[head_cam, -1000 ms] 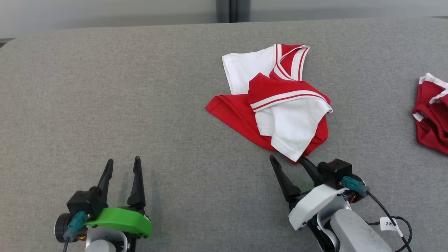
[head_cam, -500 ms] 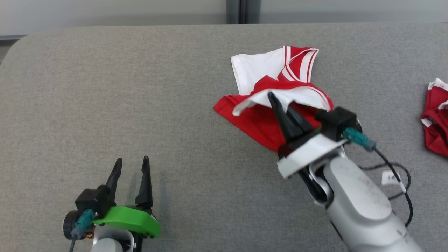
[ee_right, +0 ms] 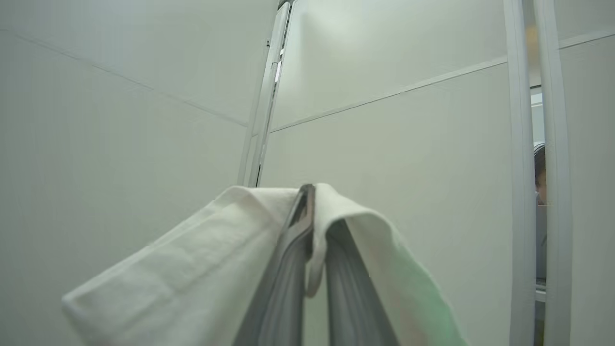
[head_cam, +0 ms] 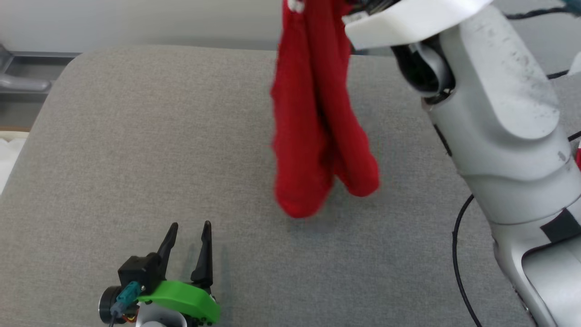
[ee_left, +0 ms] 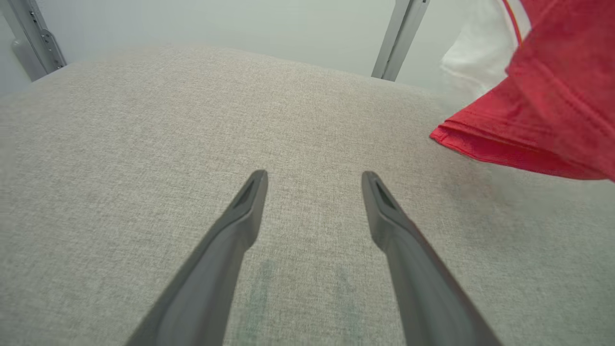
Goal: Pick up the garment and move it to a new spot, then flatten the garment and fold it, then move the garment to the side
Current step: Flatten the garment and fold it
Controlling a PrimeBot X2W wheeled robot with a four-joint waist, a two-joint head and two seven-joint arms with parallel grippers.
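**Garment held aloft by the right arm.** The right gripper (ee_right: 319,211) stands high above the grey fabric-covered worktop (head_cam: 136,150). Its fingers (ee_right: 288,269) are pressed together on a white fold of the garment (head_cam: 317,127). In the right wrist view the white cloth drapes to either side of the closed fingers, against pale wall panels (ee_right: 120,120).

From that grip the garment hangs as a long, narrow red bundle over the middle of the worktop. It ends in two rounded lobes, the left one lower than the right, and its outline is blurred. In the left wrist view the red hem and a white part with a red stripe show at the upper right. The hem lies just above the worktop with a soft shadow beneath it; whether any part touches the surface cannot be told.

The pale right forearm (head_cam: 494,104) crosses the upper right of the head view, with a black cable (head_cam: 456,254) looping below it.

The left gripper (head_cam: 191,225) sits low at the near left of the worktop, well apart from the garment, fingers spread wide and holding nothing.

Part of a person (ee_right: 539,182) shows through a narrow gap between two uprights at the right of the right wrist view.
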